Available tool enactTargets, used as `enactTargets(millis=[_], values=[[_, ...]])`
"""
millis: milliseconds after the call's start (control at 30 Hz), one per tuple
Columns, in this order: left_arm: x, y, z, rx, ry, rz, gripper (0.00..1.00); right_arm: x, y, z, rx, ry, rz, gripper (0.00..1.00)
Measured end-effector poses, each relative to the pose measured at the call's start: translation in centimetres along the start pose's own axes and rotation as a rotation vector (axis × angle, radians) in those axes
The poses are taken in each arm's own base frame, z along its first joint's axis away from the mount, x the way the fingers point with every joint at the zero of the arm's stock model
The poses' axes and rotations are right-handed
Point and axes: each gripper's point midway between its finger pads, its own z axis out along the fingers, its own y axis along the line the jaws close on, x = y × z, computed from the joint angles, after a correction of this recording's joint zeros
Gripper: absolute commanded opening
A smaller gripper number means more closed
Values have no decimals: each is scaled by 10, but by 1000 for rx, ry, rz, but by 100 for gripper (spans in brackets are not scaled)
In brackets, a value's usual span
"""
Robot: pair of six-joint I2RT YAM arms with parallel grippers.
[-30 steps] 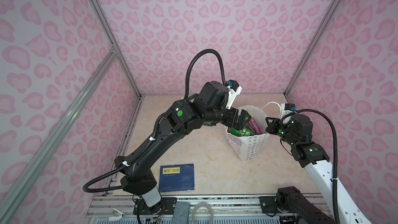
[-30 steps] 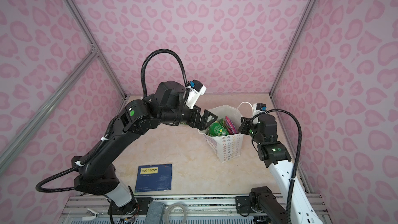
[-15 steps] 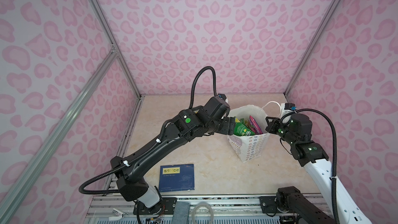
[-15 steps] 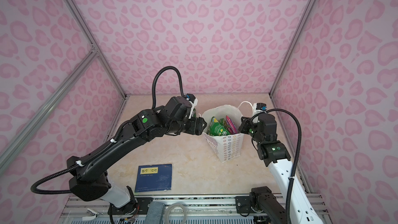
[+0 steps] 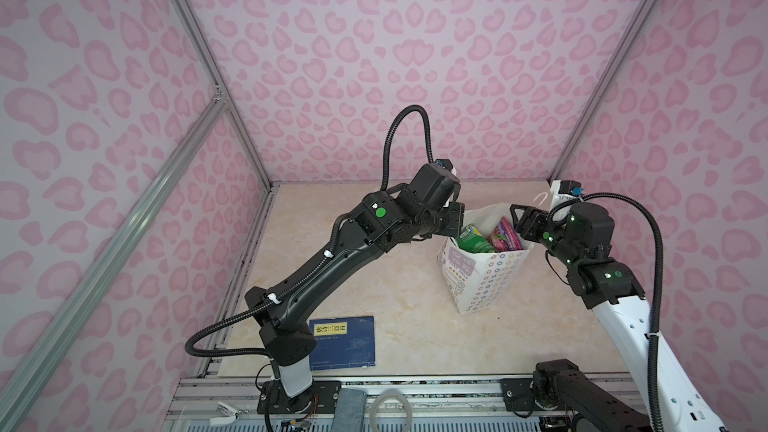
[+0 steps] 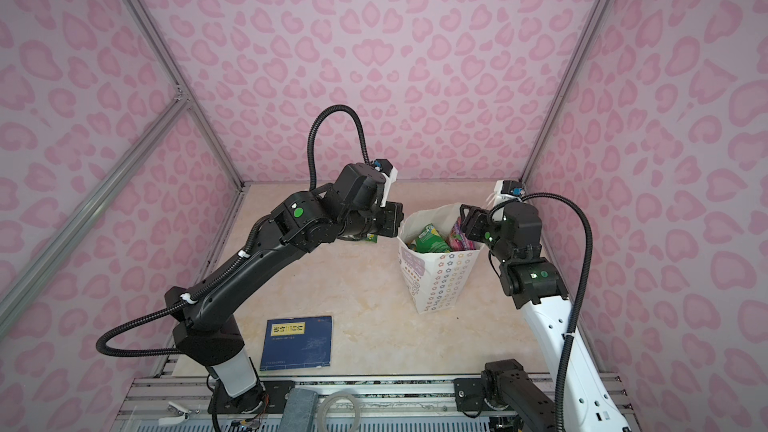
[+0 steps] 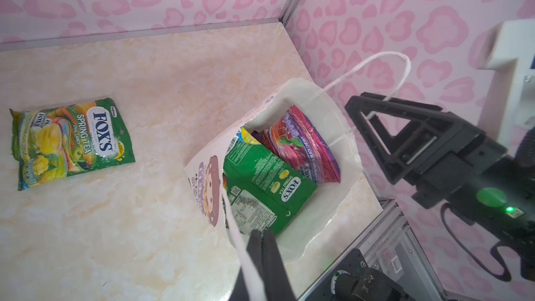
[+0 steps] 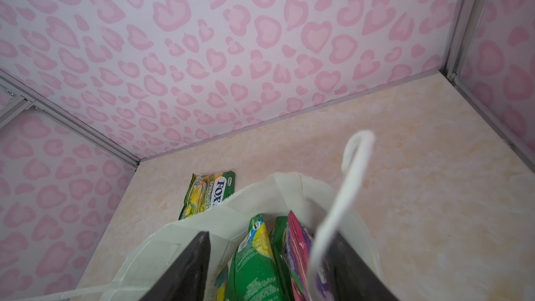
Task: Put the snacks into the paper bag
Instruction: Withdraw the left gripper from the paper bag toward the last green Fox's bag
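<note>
While several green and purple-pink Fox's packets [image 7: 269, 186] stand packed inside the white paper bag [image 5: 486, 280], one green Fox's Spring Tea packet [image 7: 72, 143] lies flat on the table [image 5: 395, 297] outside it, off the bag's left side. The job looks nearly done, with at least that one piece left to load; no other loose snacks show. The left gripper [image 7: 262, 240] is clenched at the bag's near rim. A white cord handle [image 7: 240, 244] lies against its fingers, though whether the cord is pinched cannot be told. The right gripper [image 5: 519, 218] stands spread at the opposite rim, the other cord handle [image 8: 347, 186] looping loose between its fingers, nothing grasped. Room is tight at the bag's mouth, where packets rise to the rim and both grippers crowd the edges, and the right wall is close by. Bare table surrounds the stray packet, and a dark-blue book [image 5: 343, 340] lies well apart at the front.
</note>
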Motion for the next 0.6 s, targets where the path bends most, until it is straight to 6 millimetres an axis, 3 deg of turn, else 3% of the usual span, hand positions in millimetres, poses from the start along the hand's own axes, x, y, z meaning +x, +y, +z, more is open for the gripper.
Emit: enactTargets(millis=[267,367,467,600], values=[[-6,21,0,-38,4,-2,4,-4,-13,-3,83,-7,1,56],[-3,22,1,-39,10,1,4,-2,-16,-2,101,-2,2,34],[-1,23,2,-36,15,4,4,-2,-13,-1,86,4,2,0],[-6,25,3,-32,7,-2,4,-6,7,-3,6,22,2,0]])
